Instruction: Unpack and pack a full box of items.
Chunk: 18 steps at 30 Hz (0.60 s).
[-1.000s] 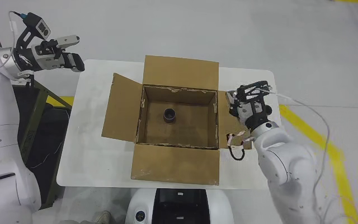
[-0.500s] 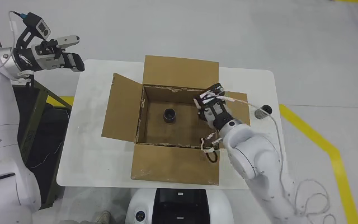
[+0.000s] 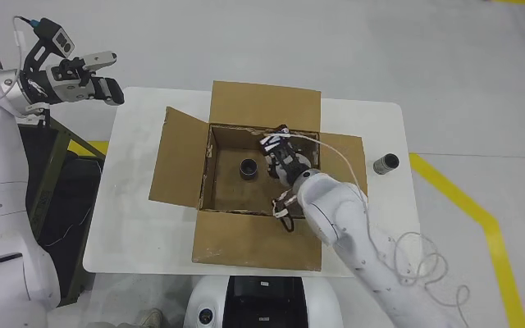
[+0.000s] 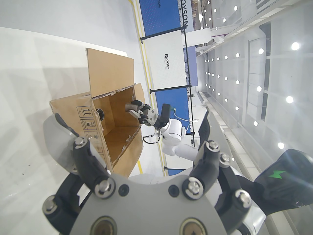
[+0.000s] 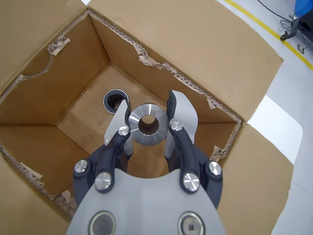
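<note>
An open cardboard box stands mid-table with its flaps spread. On its floor stands a dark cylinder, seen from above as a black ring. My right gripper hangs over the box's interior, right of that cylinder. In its wrist view the right gripper is shut on a shiny metal cylinder with a centre hole, held above the box. My left gripper hovers off the table's far left corner, and in its own view the left gripper is open with nothing between the fingers.
Another dark cylinder stands on the white table to the right of the box's right flap. Yellow floor tape runs past the table on the right. The box and my right gripper show far off in the left wrist view.
My right arm has swung left from beside the box's right flap to over the box interior, carrying the metal cylinder. The cylinder on the table right of the box came into sight. The left arm stayed still.
</note>
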Each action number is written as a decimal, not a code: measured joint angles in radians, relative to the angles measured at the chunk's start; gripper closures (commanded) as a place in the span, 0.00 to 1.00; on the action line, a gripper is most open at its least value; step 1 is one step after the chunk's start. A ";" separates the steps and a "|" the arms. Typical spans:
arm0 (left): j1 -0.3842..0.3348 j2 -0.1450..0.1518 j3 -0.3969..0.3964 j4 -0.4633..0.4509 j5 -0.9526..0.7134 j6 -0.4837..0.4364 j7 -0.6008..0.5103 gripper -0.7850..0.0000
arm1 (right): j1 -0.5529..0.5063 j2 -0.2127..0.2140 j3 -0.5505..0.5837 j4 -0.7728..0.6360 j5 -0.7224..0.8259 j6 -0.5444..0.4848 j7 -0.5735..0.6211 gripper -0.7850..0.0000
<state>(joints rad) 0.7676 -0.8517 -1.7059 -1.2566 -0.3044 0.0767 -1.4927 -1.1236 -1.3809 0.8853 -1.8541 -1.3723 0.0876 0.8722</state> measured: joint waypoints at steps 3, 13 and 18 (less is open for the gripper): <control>0.000 0.000 0.000 0.000 0.000 0.000 0.000 0.00 | 0.027 -0.012 -0.023 0.063 0.014 0.015 0.001 1.00; 0.000 0.000 0.000 0.000 0.000 0.000 0.000 0.00 | 0.077 -0.043 -0.071 0.224 0.047 0.049 -0.005 1.00; 0.000 0.000 0.000 0.000 0.000 0.000 0.000 0.00 | 0.097 -0.055 -0.076 0.280 0.060 0.061 -0.011 1.00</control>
<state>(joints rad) 0.7676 -0.8517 -1.7060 -1.2566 -0.3044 0.0767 -1.4927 -1.0268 -1.4361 0.8093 -1.5743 -1.3123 0.1481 0.8610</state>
